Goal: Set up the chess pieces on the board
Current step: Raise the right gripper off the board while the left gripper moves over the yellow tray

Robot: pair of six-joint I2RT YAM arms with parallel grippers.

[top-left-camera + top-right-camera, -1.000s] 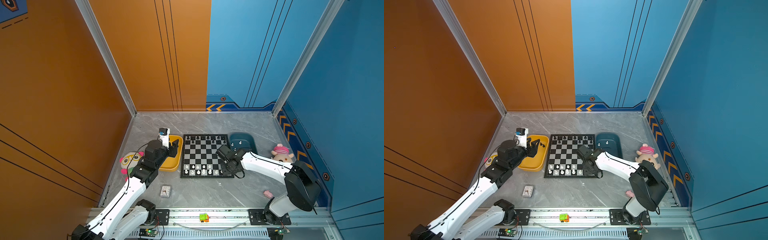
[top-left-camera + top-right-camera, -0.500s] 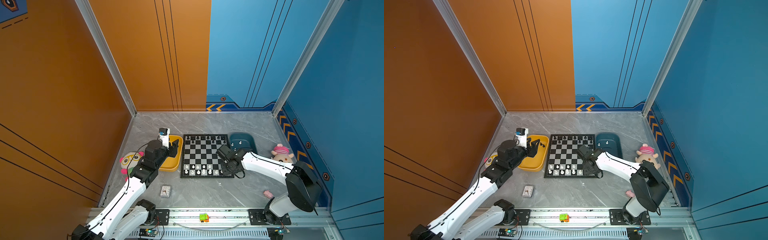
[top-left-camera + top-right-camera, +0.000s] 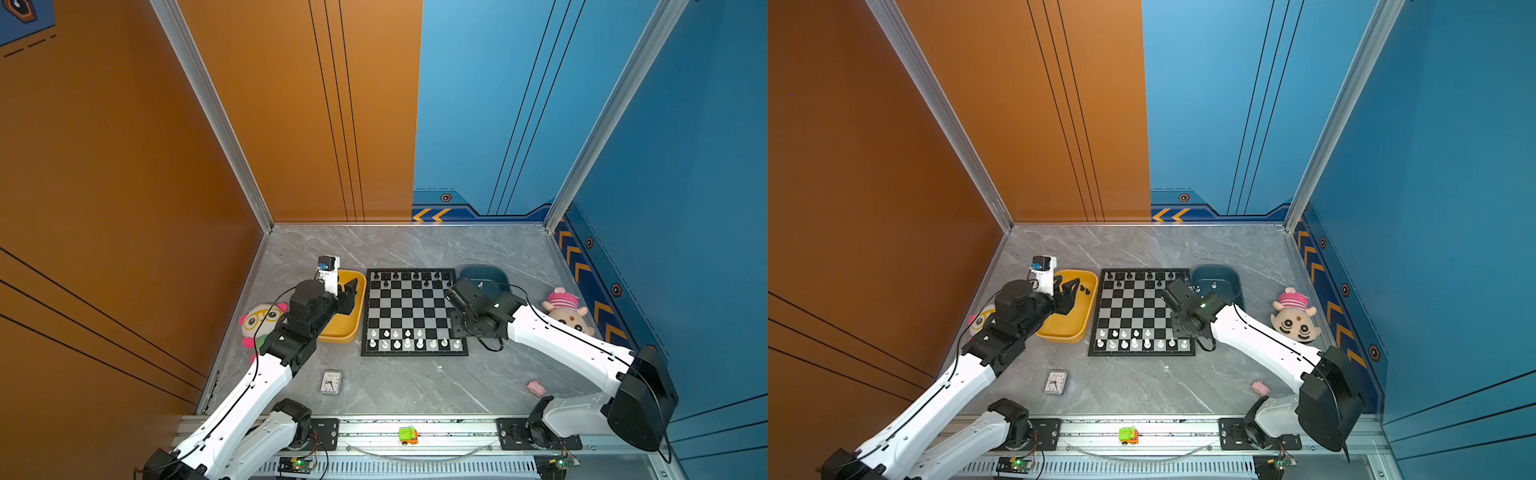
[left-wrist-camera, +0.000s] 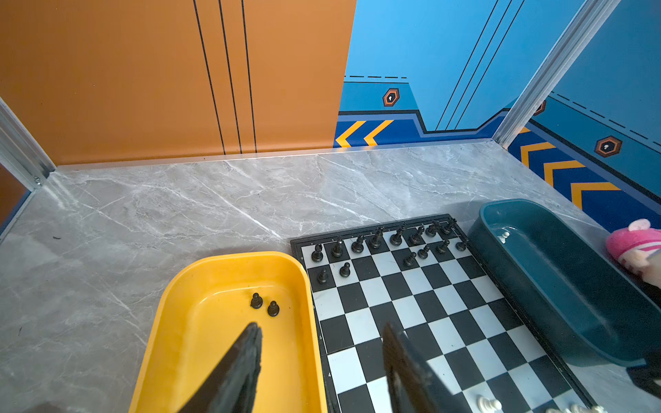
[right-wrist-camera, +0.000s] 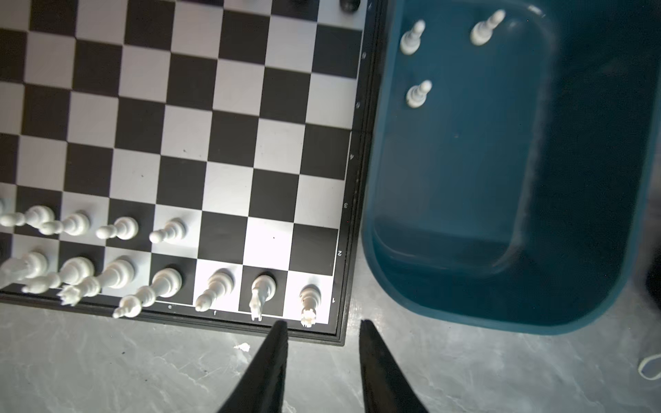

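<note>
Right hand (image 5: 321, 322) newly apart by crenellated rook (image 5: 309, 297)

A flat square black-and-grey chessboard (image 3: 415, 311) lies centred on the grey marbled tabletop (image 3: 415, 249). Glossy black chess pieces (image 3: 405, 275) stand on its two far rows, white chess pieces (image 3: 407, 343) on its two near rows. Just left sits a yellow oblong plastic tray (image 3: 349, 332) with two black pieces inside. Just right, a dark teal oblong tray (image 3: 498, 274) holds three white ones. A bespectacled plush toy (image 3: 259, 322) lies left of the yellow tray, a pink-capped plush doll (image 3: 567, 309) right of the teal one.
</note>
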